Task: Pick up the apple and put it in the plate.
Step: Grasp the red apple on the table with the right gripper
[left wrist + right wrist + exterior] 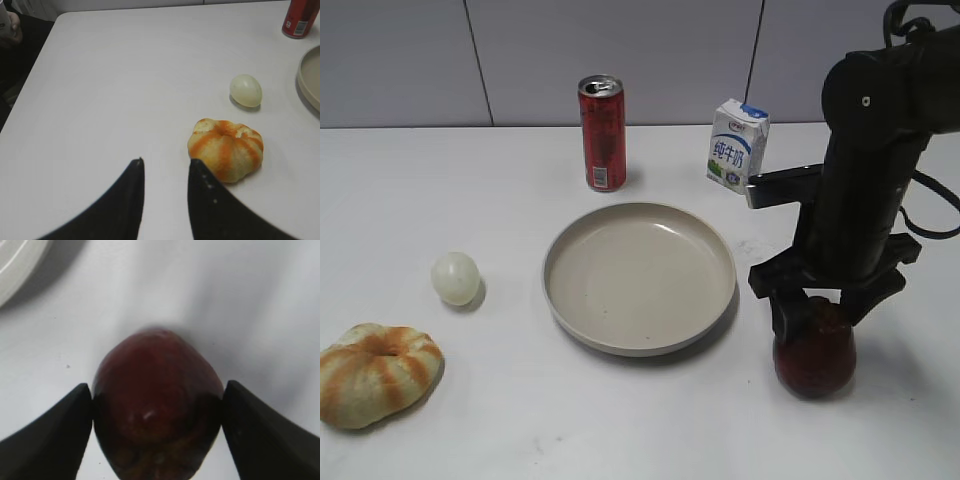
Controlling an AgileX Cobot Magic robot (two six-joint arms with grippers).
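Note:
The dark red apple (815, 362) stands on the white table to the right of the plate (560, 300), apart from it. My right gripper (820, 315) is down over the apple; in the right wrist view both fingers (157, 390) press against the sides of the apple (157, 430). The large beige-grey plate is bare; its rim also shows at the top left of the right wrist view (15, 265) and at the right edge of the left wrist view (310, 75). My left gripper (166, 162) is open and empty above the table, out of the exterior view.
A red can (602, 132) and a milk carton (737, 143) stand behind the plate. A small pale ball (455, 277) and an orange-striped bread ring (375, 373) lie at the left. The bread ring (226, 148) is just ahead of the tip of my left gripper's right finger.

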